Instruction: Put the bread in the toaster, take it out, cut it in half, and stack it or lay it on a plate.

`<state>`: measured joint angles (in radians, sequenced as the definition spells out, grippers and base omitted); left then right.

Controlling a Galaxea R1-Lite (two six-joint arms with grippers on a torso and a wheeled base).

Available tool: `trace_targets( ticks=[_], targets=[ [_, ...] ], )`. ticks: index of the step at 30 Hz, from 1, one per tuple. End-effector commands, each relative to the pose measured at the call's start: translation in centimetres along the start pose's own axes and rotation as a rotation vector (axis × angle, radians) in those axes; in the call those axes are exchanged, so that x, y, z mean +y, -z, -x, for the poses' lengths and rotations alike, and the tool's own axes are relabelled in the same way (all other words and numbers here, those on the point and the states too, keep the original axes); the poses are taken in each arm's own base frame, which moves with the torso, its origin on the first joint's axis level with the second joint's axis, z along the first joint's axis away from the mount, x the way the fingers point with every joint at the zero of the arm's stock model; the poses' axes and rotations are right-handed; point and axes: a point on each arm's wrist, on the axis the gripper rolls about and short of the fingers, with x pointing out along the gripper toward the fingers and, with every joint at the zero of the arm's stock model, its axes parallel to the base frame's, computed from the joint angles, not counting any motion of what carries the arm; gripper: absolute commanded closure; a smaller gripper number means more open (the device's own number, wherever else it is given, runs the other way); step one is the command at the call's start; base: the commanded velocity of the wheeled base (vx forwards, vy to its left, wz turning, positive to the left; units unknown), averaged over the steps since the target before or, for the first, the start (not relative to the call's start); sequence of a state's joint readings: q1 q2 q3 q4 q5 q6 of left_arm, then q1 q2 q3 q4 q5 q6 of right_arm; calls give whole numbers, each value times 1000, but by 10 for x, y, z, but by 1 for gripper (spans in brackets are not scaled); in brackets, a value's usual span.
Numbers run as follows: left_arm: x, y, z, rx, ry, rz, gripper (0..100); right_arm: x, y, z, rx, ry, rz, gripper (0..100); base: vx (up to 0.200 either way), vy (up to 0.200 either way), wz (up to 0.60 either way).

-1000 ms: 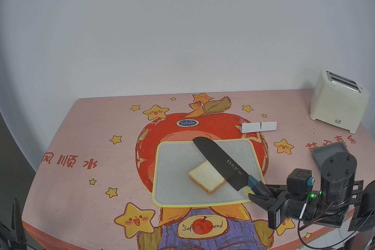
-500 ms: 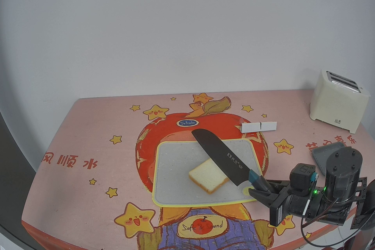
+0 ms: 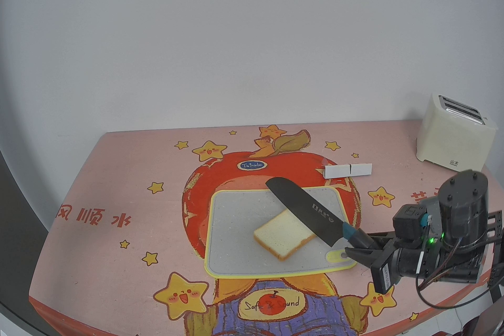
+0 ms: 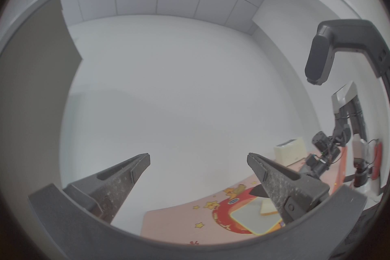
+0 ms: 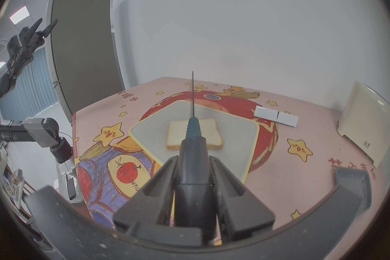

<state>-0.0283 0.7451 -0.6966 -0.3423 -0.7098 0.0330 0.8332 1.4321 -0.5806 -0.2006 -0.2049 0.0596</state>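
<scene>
- Bread [image 3: 281, 237], one pale slice, lies flat on the grey cutting board [image 3: 236, 227] in the head view, at about the middle of the board. The board sits in the middle of the pink cartoon table [image 3: 131, 179].
- In that same view my right pincer [image 3: 362, 249] is clamped on the handle of the black knife [image 3: 310, 207]. The blade slants over the slice's far right corner towards the back of the board.
- Back at the right corner stands the cream toaster [image 3: 454, 140], slots up and well apart from the board. A small white block [image 3: 347, 170] lies between the two.
- Through the left wrist view I see my left pincer [image 4: 198, 157] held high off the table's left side, fingers wide apart with nothing between them. Far below are the table, the board with the slice, and the toaster.
- From the right wrist view the blade is edge-on and points up beyond the slice, with the handle in front of the slice's middle. I cannot tell whether the edge touches the crumb.
- On that side a dark grey tray [image 5: 352, 187] sits near the table's right edge, beside my arm.
</scene>
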Motion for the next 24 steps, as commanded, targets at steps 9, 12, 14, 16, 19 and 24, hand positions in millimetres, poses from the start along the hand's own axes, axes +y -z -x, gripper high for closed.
trace_targets(
  ticks=[9, 12, 14, 16, 19, 24],
  targets=[
    [35, 34, -47, 139, 228, 152, 0, -4, -36, 23, -37, -6, -14, 100, 0, 0, 0],
    [43, 39, -58, 148, 236, 159, 0, -4, -36, 23, -32, -7, -12, 100, 0, 0, 0],
    [46, 41, -64, 142, 245, 156, 0, -4, -34, 22, -13, -6, -10, 100, 0, 0, 0],
    [52, 45, -83, 103, 290, 131, 0, -2, -31, 24, 17, -13, 0, 100, 0, 0, 0],
    [45, 52, -111, 36, 367, 109, 0, -1, -29, 25, 22, -19, 3, 100, 0, 0, 0],
    [21, 55, -131, 25, 373, 144, 0, 0, -28, 25, 28, -20, 7, 100, 0, 0, 0]
  ],
)
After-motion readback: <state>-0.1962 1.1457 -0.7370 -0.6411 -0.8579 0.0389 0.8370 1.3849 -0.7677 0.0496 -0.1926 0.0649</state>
